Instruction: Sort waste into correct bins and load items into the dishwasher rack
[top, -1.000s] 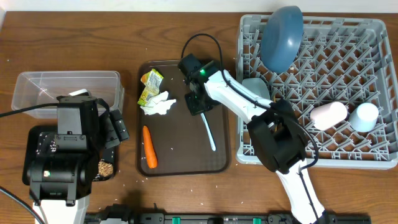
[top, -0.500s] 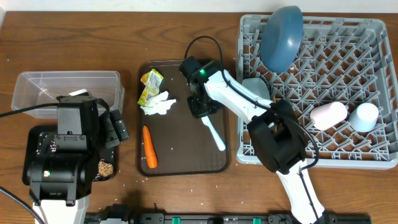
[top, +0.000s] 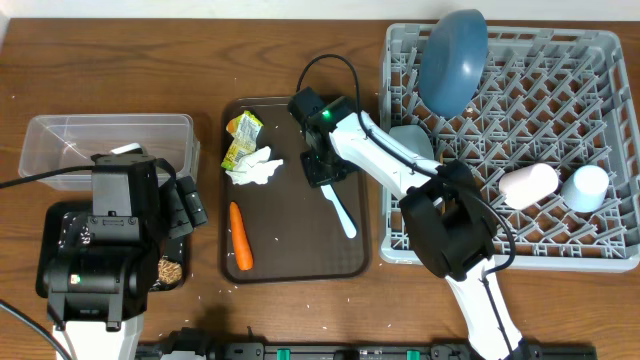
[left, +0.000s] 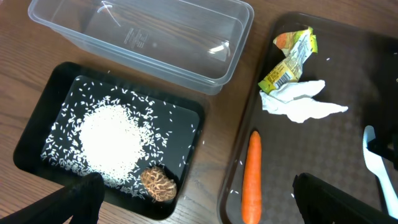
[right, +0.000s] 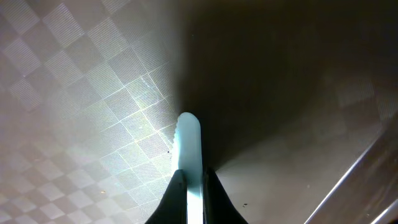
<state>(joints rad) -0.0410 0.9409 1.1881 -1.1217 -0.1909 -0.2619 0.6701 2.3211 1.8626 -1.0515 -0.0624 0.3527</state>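
Note:
My right gripper (top: 322, 176) (right: 191, 180) is shut on the light blue utensil (top: 341, 212) (right: 188, 149) above the brown serving tray (top: 300, 262). The carrot (top: 239, 237) (left: 251, 180), white tissue (top: 255, 168) (left: 301, 102) and yellow-green wrapper (top: 241, 136) (left: 290, 53) lie on that tray's left half. My left gripper (left: 193, 208) is open over the gap between the black tray (left: 37, 134) and the carrot. The black tray holds rice and a brown crumb lump (left: 157, 183). The clear box (top: 60, 140) (left: 143, 37) looks empty. The grey rack (top: 600, 60) holds the blue plate (top: 452, 60), pink cup (top: 528, 184) and light blue cup (top: 585, 187).
The left arm's body (top: 105, 250) covers most of the black tray in the overhead view. A pale bowl (top: 410, 140) sits at the rack's left edge under the right arm. Rice grains are scattered on the brown tray and table.
My right gripper took hold of the utensil; its free end swung right toward the tray's lower right, then back a little. The left arm has not moved.

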